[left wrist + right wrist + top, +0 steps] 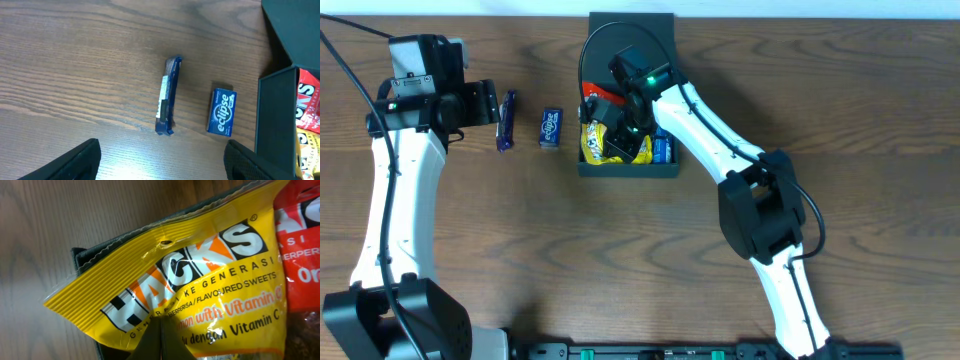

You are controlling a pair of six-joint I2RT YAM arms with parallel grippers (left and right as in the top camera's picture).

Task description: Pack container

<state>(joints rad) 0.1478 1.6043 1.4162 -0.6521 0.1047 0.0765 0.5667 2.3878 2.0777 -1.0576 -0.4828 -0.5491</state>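
in r wrist view alone: yellow hacks bag (190,280), r fingers (148,349) closed; l fingers (75,162) wide

A: What's lying on the wooden table (520,250)?
B: A dark blue wrapped bar (506,120), lying near-to-far. Just right of it, apart, there's a small blue Eclipse pack (551,128).
A: Anything else?
B: A yellow Hacks sweets bag (190,280), with a red bag (300,245) against it.

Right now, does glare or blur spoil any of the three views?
Overhead: evenly lit, sharp around the box. Left wrist: pale glare on the table near the bottom edge, yet the print on the gum pack stays legible. Right wrist: the yellow bag fills the frame, lettering crisp, slight sheen; the red bag at the right edge looks softer.
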